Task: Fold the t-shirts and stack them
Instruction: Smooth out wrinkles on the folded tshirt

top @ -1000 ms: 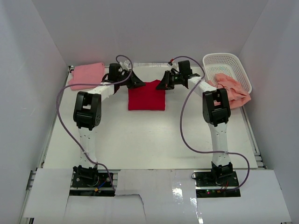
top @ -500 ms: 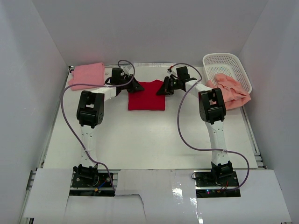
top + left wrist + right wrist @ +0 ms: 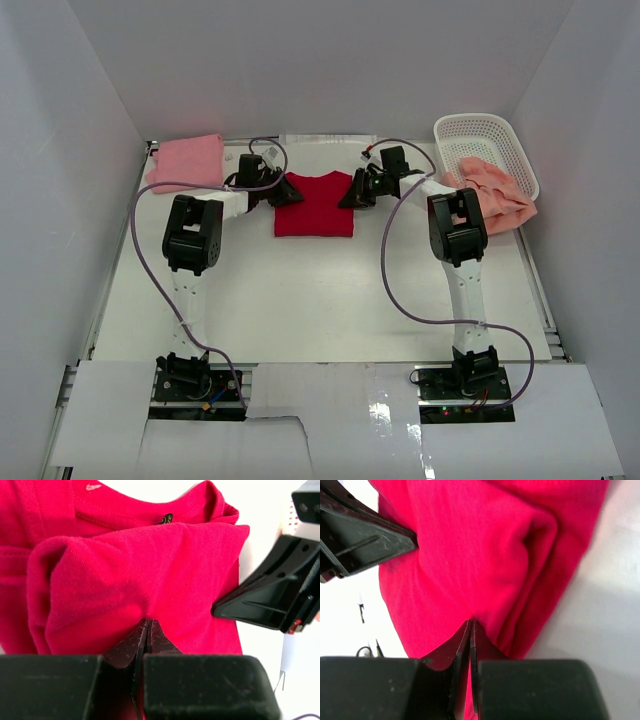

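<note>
Left wrist view, left fingers (image 3: 146,626) pressing on red t-shirt (image 3: 150,565), right fingers (image 3: 471,626) too

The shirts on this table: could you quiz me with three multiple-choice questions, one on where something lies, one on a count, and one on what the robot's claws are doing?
1. Where on the table does the pink shirt lie?
A. near right corner
B. far left corner
C. dead centre

2. How many shirts show in the top view?
A. two
B. three
C. five

3. What are the left gripper and the right gripper doing?
A. both shut on the red shirt
B. both open in the air
C. one open, one shut

Answers:
1 B: it lies folded at the far left edge in the top view.
2 B: pink, red, and a peach shirt hanging over the rim of the basket.
3 A: each wrist view shows the fingers closed with red cloth pressed under them.
</note>
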Robot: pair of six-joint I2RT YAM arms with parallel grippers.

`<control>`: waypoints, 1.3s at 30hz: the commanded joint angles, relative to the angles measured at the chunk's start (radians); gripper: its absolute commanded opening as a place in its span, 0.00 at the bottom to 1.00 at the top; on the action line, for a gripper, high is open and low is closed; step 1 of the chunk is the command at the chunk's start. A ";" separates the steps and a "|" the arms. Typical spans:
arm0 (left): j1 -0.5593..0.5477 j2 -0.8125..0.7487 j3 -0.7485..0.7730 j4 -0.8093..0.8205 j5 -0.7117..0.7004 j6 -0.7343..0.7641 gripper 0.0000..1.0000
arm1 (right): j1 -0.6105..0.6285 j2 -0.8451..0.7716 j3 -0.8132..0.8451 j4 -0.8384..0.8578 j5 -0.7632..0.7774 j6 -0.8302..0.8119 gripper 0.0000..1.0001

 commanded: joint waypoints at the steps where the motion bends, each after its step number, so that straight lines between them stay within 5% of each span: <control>1: 0.010 -0.045 -0.053 -0.093 -0.142 0.048 0.11 | -0.013 -0.058 -0.071 -0.085 0.086 -0.075 0.08; 4: 0.009 -0.106 -0.070 -0.088 -0.135 0.043 0.15 | -0.013 -0.104 -0.115 -0.034 0.064 -0.086 0.08; 8: 0.007 -0.202 -0.037 -0.148 -0.156 0.022 0.45 | -0.013 -0.124 -0.106 -0.016 0.069 -0.075 0.08; 14: 0.027 -0.356 0.031 -0.342 -0.270 0.062 0.52 | -0.013 -0.115 -0.060 -0.058 0.047 -0.098 0.08; 15: 0.041 -0.368 0.014 -0.343 -0.274 0.082 0.62 | -0.013 -0.121 -0.066 -0.052 0.047 -0.098 0.08; 16: 0.053 -0.374 0.013 -0.364 -0.291 0.091 0.83 | -0.013 -0.133 -0.072 -0.047 0.046 -0.098 0.08; 18: 0.065 -0.359 0.025 -0.403 -0.303 0.112 0.94 | -0.013 -0.146 -0.076 -0.046 0.034 -0.097 0.08; 24: 0.085 -0.264 0.031 -0.429 -0.234 0.194 0.93 | -0.013 -0.236 -0.117 -0.044 0.040 -0.101 0.17; 31: 0.087 -0.184 0.019 -0.359 -0.118 0.211 0.88 | -0.019 -0.426 -0.174 -0.053 0.058 -0.112 0.43; 39: 0.088 -0.108 0.036 -0.326 -0.066 0.185 0.87 | -0.024 -0.541 -0.209 -0.079 0.057 -0.135 0.44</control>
